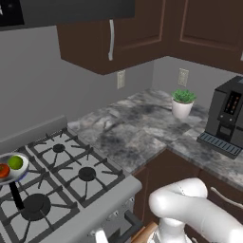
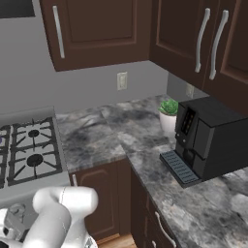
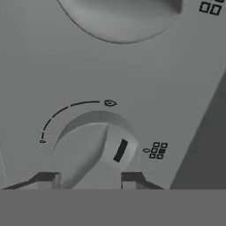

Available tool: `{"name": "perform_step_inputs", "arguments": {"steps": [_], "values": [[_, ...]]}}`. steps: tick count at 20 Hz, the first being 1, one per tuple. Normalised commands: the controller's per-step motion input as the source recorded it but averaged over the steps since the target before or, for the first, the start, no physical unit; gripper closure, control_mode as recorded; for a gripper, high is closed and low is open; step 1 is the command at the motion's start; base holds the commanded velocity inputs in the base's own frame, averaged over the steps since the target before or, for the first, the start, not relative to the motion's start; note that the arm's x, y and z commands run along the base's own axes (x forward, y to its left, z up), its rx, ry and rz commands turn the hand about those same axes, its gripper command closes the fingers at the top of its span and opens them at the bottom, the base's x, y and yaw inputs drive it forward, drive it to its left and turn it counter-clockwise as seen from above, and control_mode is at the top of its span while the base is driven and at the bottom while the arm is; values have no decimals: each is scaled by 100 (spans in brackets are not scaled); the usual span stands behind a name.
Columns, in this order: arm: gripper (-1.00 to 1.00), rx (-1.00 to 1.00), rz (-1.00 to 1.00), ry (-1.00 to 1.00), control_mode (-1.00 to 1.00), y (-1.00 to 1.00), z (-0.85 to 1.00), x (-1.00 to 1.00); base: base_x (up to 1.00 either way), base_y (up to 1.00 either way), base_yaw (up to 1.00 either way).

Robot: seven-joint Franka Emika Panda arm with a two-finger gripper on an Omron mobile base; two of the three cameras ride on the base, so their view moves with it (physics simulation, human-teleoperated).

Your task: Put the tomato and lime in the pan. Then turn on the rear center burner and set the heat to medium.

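Tomato (image 1: pixel 4 170) and lime (image 1: pixel 15 162) are sitting in the pan (image 1: pixel 21 173) while the stove knob (image 3: pixel 118 150) is being straddled by the open, empty gripper (image 3: pixel 89 180), and it is yet to be turned to medium.

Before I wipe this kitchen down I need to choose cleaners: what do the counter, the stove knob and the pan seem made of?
The counter looks like polished grey stone, going by its mottled veining. The stove knob looks like smooth matte grey metal or plastic; the render leaves that open. The pan, holding tomato and lime, looks like shiny silver metal.
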Motion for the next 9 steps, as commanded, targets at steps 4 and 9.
{"name": "perform_step_inputs", "arguments": {"steps": [4,9], "values": [[100,-22,-8,-37,-100,0,0,26,0,0,0],[100,-20,-7,-34,-100,0,0,24,0,0,0]]}}
